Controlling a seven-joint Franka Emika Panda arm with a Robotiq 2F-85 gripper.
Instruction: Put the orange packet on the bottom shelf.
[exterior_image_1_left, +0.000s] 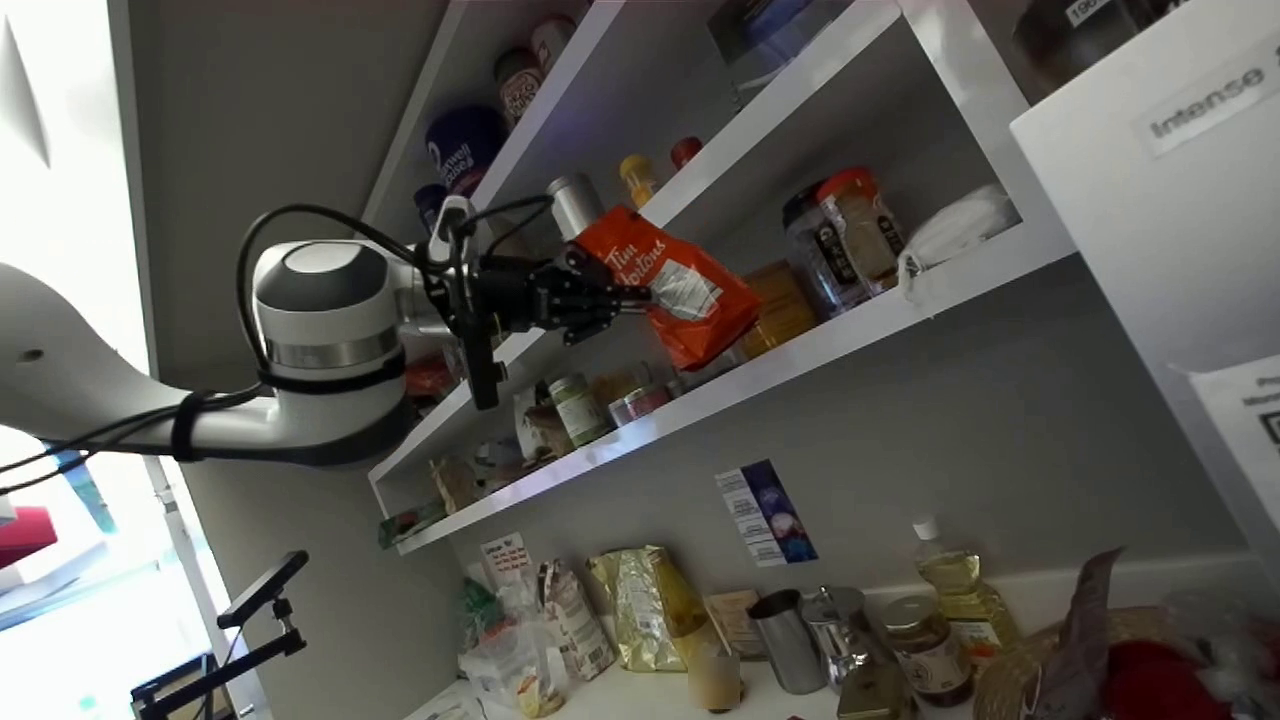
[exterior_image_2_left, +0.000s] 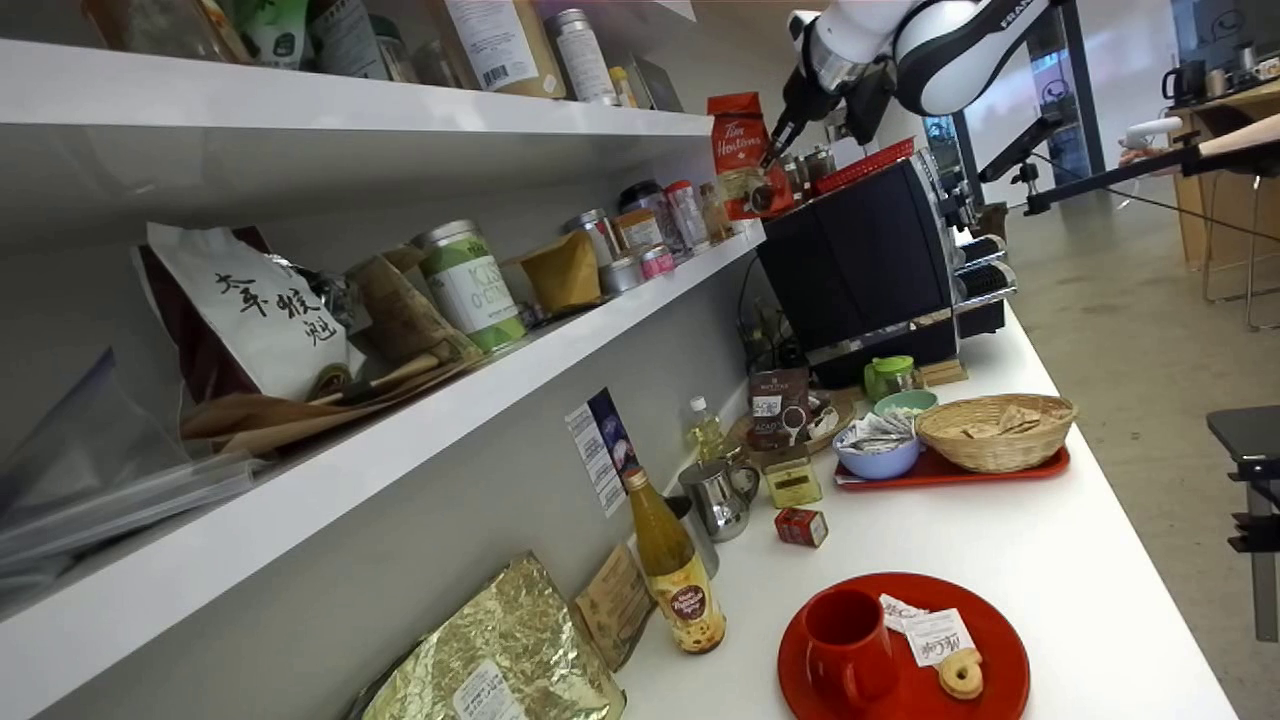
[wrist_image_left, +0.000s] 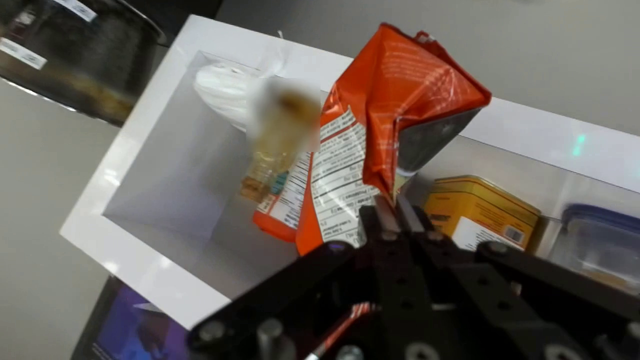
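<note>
The orange packet (exterior_image_1_left: 690, 285) is a red-orange bag with a pale label. My gripper (exterior_image_1_left: 640, 298) is shut on a folded edge of it. In the wrist view, the packet (wrist_image_left: 337, 185) hangs from the nearly closed fingertips (wrist_image_left: 396, 206), creased and tilted. The bottom shelf (exterior_image_1_left: 850, 337) is the lowest long white board. Its front edge also shows in the wrist view (wrist_image_left: 542, 127). The packet is at the opening between this shelf and the board above. In an exterior view, the packet (exterior_image_2_left: 738, 150) is near the far end of the bottom shelf (exterior_image_2_left: 400, 445); contact cannot be told.
On the bottom shelf stand a red-lidded jar (exterior_image_1_left: 860, 225), a white bag (exterior_image_1_left: 960, 228) and a yellow-orange box (wrist_image_left: 480, 212). Several jars and bags, including a green-white tin (exterior_image_2_left: 470, 280), stand farther along. The upper shelf board (exterior_image_2_left: 350, 95) overhangs. A dark machine (exterior_image_2_left: 860, 250) stands near the arm.
</note>
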